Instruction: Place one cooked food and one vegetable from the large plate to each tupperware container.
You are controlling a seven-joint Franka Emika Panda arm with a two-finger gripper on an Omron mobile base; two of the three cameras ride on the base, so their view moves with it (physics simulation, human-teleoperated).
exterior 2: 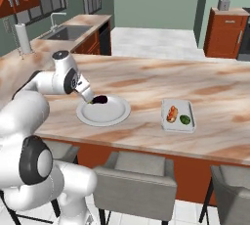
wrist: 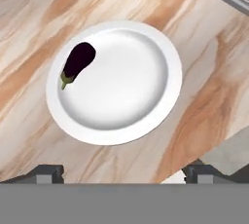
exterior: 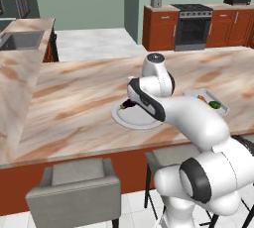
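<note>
The large plate (wrist: pixel 116 86) is round and white and lies on the marble counter directly under my gripper (wrist: pixel 124 173). A dark purple eggplant (wrist: pixel 78 61) rests on the plate's upper-left part. My dark fingertips (wrist: pixel 48 173) stand wide apart, open, with nothing between them. From the right base view, the gripper (exterior 2: pixel 91 100) hovers to the left of the eggplant (exterior 2: pixel 100 100) at the plate's (exterior 2: pixel 105 112) left side. One tupperware container (exterior 2: pixel 164 121) sits to the plate's right and holds a hot dog (exterior 2: pixel 171 114) and a green vegetable (exterior 2: pixel 185 119).
The counter's near edge runs just in front of the plate, with grey stools (exterior 2: pixel 134 180) below it. A sink (exterior 2: pixel 68 32) is set in the side counter at far left. In the left base view my own arm hides part of the plate (exterior: pixel 130 119).
</note>
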